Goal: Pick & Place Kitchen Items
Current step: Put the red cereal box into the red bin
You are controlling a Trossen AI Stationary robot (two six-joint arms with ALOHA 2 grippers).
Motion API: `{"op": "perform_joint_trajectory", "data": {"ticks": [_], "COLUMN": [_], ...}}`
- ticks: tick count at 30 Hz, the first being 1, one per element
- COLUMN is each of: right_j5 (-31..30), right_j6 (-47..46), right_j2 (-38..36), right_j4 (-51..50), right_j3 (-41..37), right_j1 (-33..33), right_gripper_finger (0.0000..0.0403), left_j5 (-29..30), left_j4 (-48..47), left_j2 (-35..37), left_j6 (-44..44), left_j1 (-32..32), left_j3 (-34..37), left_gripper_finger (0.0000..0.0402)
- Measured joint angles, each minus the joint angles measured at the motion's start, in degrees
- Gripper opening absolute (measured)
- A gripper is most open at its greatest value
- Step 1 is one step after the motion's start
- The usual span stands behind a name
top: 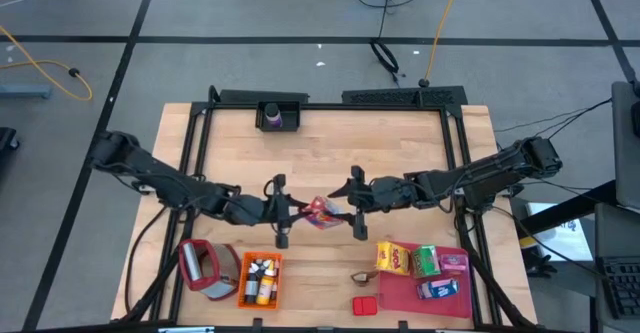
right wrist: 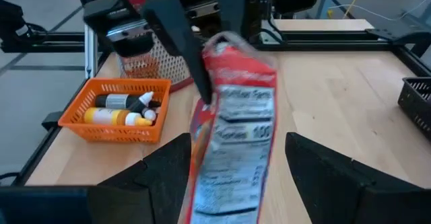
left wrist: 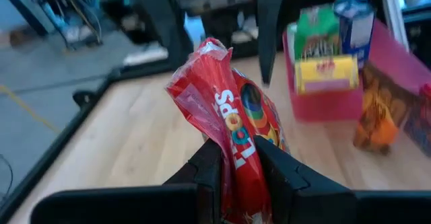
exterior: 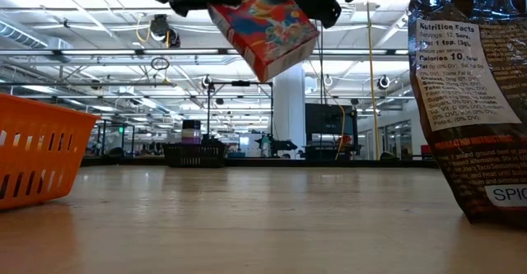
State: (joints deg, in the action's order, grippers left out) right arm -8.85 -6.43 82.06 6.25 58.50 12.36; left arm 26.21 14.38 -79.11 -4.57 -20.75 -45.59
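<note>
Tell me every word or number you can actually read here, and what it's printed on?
"LOOPS": red cereal box, clamped in the left end effector.
"Nutrition Facts", "Calories 10", "SPIC" cut off at the edge: brown spice packet standing on the table.
"100": the red box's back panel; the rest is blurred.
Boxes on the pink tray: too small to read.

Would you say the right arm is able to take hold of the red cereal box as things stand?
Probably yes. The right tool is open with its fingers on either side of the red cereal box, which the left tool holds clamped above the table; nothing sits between them.
</note>
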Motion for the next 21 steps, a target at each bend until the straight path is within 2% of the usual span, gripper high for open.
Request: {"op": "perform_joint_trajectory", "data": {"ticks": [8, 12, 16, 21], "right_j5": [0.25, 0.71, 0.45, 1.82], "right_j6": [-0.01, 0.01, 0.01, 0.01], "right_j2": [0.00, 0.42, 0.42, 0.42], "right_j4": [0.16, -0.30, -0.59, -0.90], "right_j3": [0.00, -0.02, -0.02, -0.02], "right_j1": [-0.18, -0.31, -0.31, -0.36], "right_gripper_finger": [0.0233, 0.0228, 0.0192, 0.0117], "left_j5": [-0.46, 0.34, 1.62, 2.43], "left_j4": [0.84, -2.35, -5.76, -6.22], "left_j2": [-3.82, -6.86, -8.44, -8.75], "left_j6": [-5.20, -7.35, -5.97, -4.42], "left_j1": [-0.42, -0.70, -0.70, -0.74], "left_j3": [-5.16, -8.89, -11.02, -11.25], "left_gripper_finger": [0.0062, 0.0062, 0.0062, 0.0062]}}
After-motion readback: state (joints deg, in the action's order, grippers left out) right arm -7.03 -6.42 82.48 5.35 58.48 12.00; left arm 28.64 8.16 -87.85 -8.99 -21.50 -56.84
